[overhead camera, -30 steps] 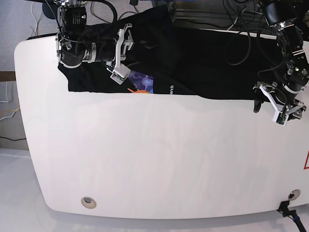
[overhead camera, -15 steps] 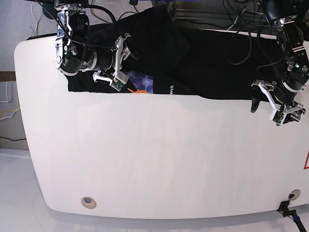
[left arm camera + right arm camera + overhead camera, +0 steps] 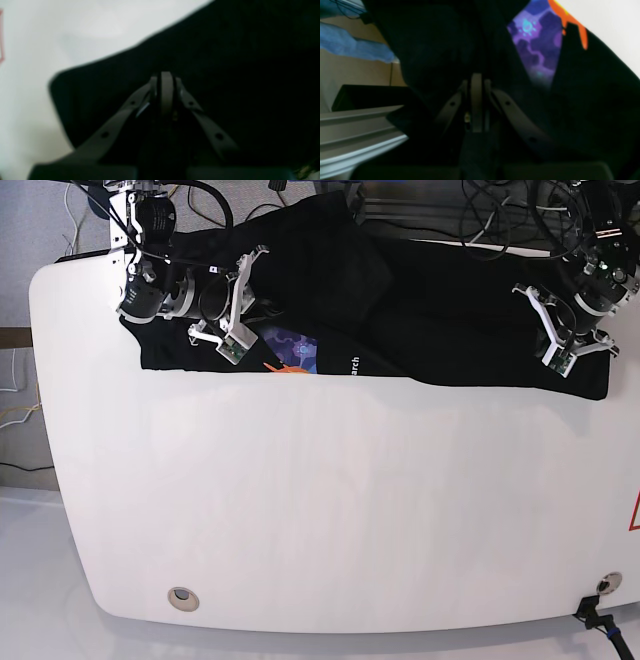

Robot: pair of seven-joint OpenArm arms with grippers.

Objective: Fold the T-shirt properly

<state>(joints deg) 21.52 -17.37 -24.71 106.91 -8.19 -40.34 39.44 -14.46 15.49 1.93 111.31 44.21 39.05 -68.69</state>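
Item: T-shirt [image 3: 420, 310], black, short-sleeved, soft cloth; lies bunched in a long band across the far part of the desk [image 3: 330, 510], from about 10 o'clock to 2 o'clock in the base view, its near edge running roughly straight. A blue-purple-orange print [image 3: 296, 352] with white lettering shows at the near edge toward 11 o'clock. Handling, by judgement: light, limp, will drape and crease rather than hold shape; not fragile; likely to slide readily on the smooth white top. Best taken at hems, corners or sleeve edges, pinching one layer of cloth and drawing it flat before any fold. Right gripper [image 3: 476, 82]: at 10 o'clock over the cloth just beside the print; jaws closed together, and whether cloth is pinched between them cannot be told against the black. Left gripper [image 3: 166, 80]: at 2 o'clock over the shirt near its corner; jaws likewise drawn together, hold on cloth not determinable. Containers: none seen on the desk. Remainder of the desk is plain white.
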